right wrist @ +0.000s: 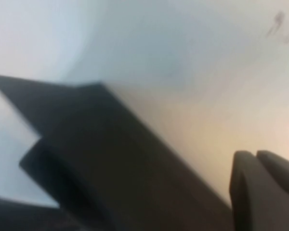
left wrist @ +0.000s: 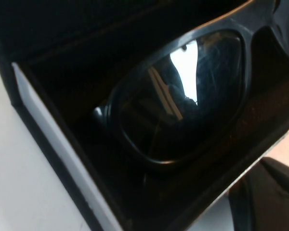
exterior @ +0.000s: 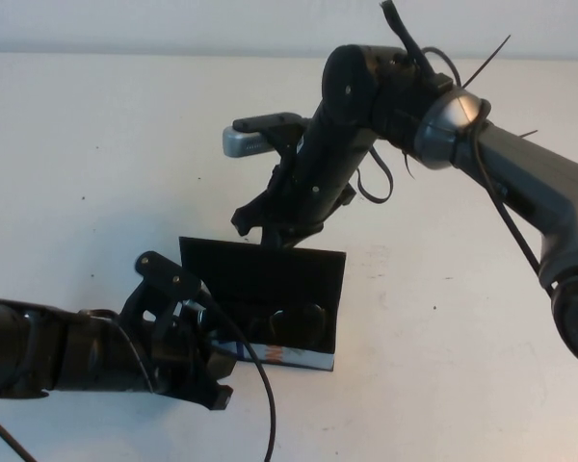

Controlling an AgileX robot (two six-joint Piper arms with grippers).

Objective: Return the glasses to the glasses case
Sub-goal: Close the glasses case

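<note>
The glasses case [exterior: 279, 357] lies open at the table's middle, its black lid [exterior: 260, 274] standing up. The dark-framed glasses [exterior: 294, 325] lie folded inside it. My left gripper [exterior: 191, 334] is at the case's left end, fingers shut, just outside the front wall. Its wrist view looks into the case [left wrist: 48, 125] at one lens of the glasses [left wrist: 183, 96]. My right gripper [exterior: 262, 227] is shut, its tips at the back of the lid's top edge. Its wrist view shows the fingers [right wrist: 255, 192] beside the lid [right wrist: 111, 163].
The white table [exterior: 443, 318] is bare around the case. My right arm [exterior: 520, 173] reaches over from the right and hangs above the space behind the case. My left arm [exterior: 48, 351] lies low along the front left.
</note>
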